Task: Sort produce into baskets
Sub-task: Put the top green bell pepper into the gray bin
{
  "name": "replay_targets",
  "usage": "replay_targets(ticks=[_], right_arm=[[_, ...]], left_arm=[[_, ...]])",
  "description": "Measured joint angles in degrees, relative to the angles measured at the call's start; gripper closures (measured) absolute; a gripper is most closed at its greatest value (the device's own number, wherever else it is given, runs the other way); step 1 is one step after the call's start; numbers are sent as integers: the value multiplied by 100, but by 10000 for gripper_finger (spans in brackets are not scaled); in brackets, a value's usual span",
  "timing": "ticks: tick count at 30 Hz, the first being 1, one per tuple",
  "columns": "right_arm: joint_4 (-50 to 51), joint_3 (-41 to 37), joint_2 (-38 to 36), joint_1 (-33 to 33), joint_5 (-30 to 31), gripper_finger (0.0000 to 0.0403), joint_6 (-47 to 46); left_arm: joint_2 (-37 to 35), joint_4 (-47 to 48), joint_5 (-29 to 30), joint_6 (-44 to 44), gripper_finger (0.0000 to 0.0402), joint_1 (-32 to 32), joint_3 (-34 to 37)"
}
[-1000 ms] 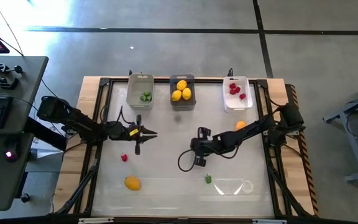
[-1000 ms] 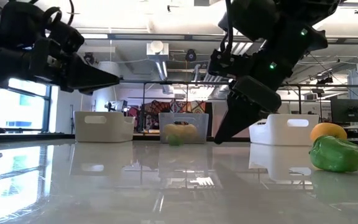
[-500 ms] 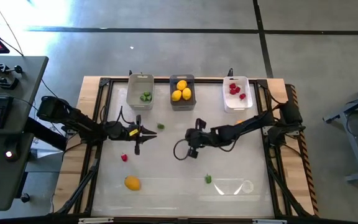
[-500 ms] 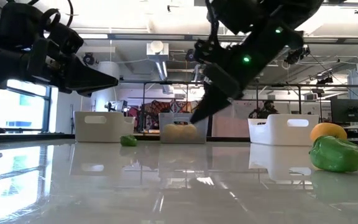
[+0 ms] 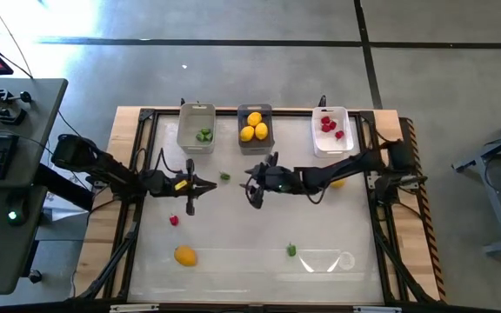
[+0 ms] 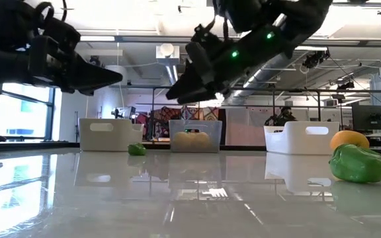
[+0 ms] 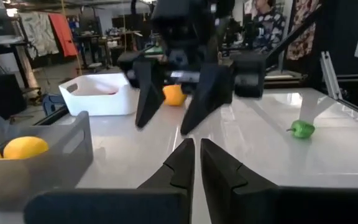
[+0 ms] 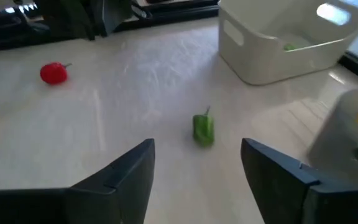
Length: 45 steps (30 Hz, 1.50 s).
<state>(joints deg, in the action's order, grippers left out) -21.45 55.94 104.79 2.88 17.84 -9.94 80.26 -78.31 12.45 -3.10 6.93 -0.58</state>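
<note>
Three baskets stand at the far edge: clear [image 5: 197, 127] with green bits, dark grey [image 5: 255, 129] with lemons, white [image 5: 330, 130] with red berries. A small green pepper [image 5: 225, 176] lies on the table, also in the right wrist view [image 8: 203, 129]. My right gripper [image 5: 250, 183] is open and hovers just right of it, fingers [image 8: 143, 163] pointing at it, touching nothing. My left gripper [image 5: 212, 184] is shut and empty, just left of the pepper. It also shows in the left wrist view [image 7: 196, 163].
A red berry [image 5: 174, 220], a yellow-orange fruit [image 5: 185, 256] and another green pepper [image 5: 291, 250] lie nearer the front edge. An orange fruit [image 5: 338, 181] sits partly under my right arm. The two grippers face each other, close together.
My right gripper has gone toward the table's left and far edges, risen and levelled out, coming up to the small green pepper. The pepper shifted toward the table's left early in this second and has since lain still.
</note>
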Motion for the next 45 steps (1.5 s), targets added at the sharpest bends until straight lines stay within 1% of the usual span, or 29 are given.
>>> replay_targets(ticks=[4, 7, 14, 21, 25, 29, 32, 34, 37, 42, 45], right_arm=[[-4, 418, 518, -33, -25, 171, 189], [33, 899, 917, -62, 99, 171, 347], [783, 1945, 1709, -239, 361, 171, 395], [1146, 2613, 2340, -414, 397, 171, 396], [1348, 2783, 2538, -458, 290, 171, 387], [1392, 2814, 2635, -479, 281, 171, 337], [1396, 2814, 2645, -510, 266, 176, 335], [1391, 2814, 2645, -517, 270, 187, 335], [1354, 2811, 2645, -521, 274, 218, 354], [1333, 2811, 2645, -517, 271, 291, 426], [1136, 2811, 2634, -517, 197, 331, 547]], left_arm=[[-88, 41, -24, -1, 397, 1, -4], [-121, 48, -25, -6, 398, 1, -1], [-123, 49, -36, -15, 398, -2, -2], [-272, 97, -144, -56, 399, -2, -3], [-629, 604, -142, -56, 399, -13, -4], [-1247, 1361, -123, 33, 399, -122, 0], [-1784, 2065, 60, 83, 399, -208, -2], [-2130, 2577, 252, 93, 399, -241, -2], [-2621, 3176, 557, -4, 399, -243, -2], [-3442, 4002, 667, -54, 399, -242, -2], [-3891, 4568, 939, -52, 399, -233, -2]])
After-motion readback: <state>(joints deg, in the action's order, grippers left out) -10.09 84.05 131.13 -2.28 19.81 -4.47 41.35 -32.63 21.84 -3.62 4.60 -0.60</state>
